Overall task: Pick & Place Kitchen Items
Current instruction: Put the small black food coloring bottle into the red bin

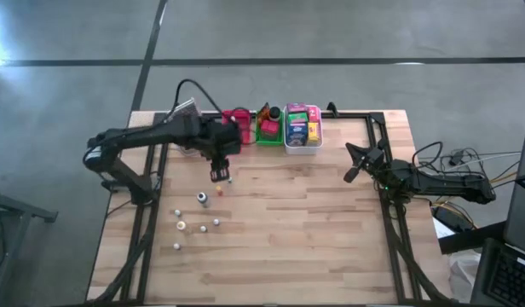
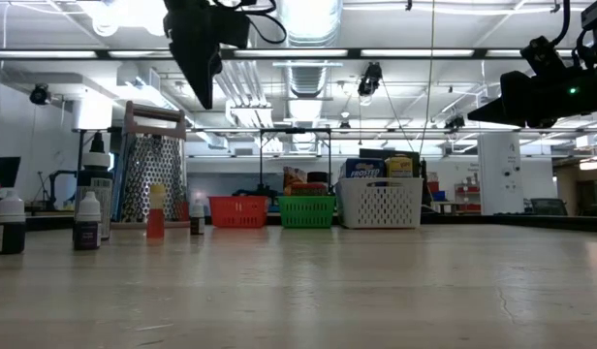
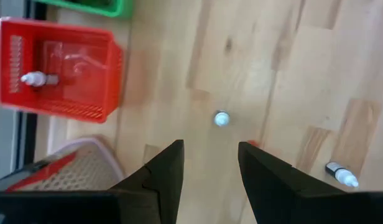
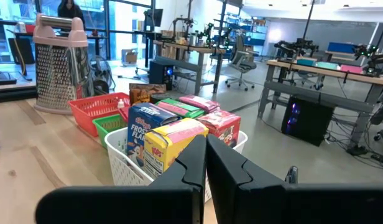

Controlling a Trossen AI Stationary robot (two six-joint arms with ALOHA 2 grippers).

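Note:
My left gripper point(image 1: 218, 174) hangs open above the table, pointing steeply down, just in front of the red tray point(image 1: 238, 124); nothing is between its fingers point(image 3: 175, 163). Below it stand a small pale bottle point(image 3: 221, 118) and a red-topped bottle point(image 3: 252, 144), and a dark bottle point(image 3: 341, 175) with a white cap stands upright. Several more tiny bottles point(image 1: 181, 225) stand on the wood nearer the front left. One pale bottle point(image 3: 36, 79) lies in the red tray. Coloured packets point(image 4: 173, 138) fill the white tray point(image 1: 302, 143). My right gripper point(image 4: 206, 163) waits shut at the table's right side point(image 1: 352, 170).
A green tray point(image 1: 268, 130) sits between the red and white trays along the far edge. A metal grater point(image 2: 153, 167) stands at the far left, beside the red tray. The table's middle, front and right show bare wood point(image 1: 314, 230).

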